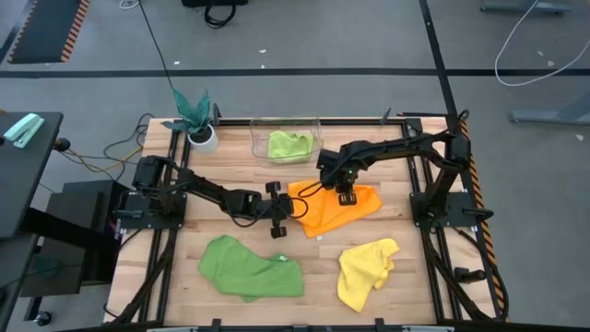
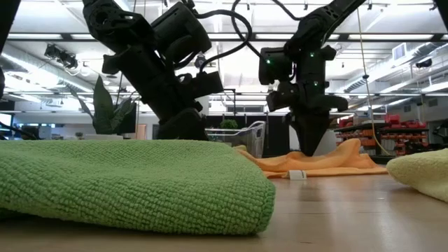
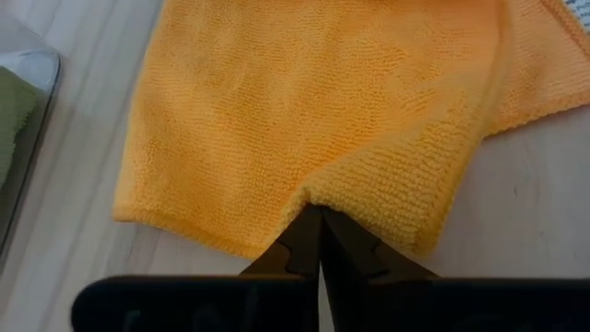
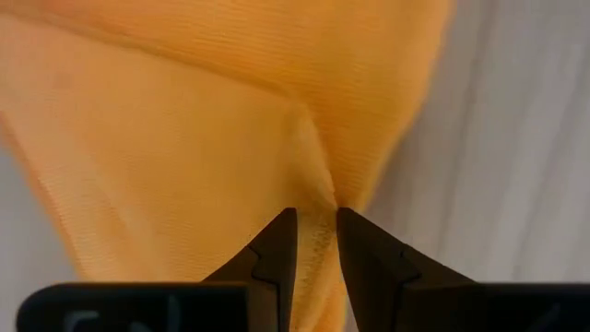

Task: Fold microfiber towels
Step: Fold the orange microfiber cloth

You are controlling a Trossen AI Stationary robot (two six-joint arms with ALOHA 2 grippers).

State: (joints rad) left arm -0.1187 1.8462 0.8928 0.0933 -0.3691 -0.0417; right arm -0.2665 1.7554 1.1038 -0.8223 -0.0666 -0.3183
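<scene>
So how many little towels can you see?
4: orange towel mid-table, pinched by the left gripper; lime green towel in the clear bin; dark green towel and yellow towel nearer the front.

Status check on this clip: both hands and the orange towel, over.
Left hand shut on orange towel edge. Right hand part open at a fold of it. Nothing in the way.
</scene>
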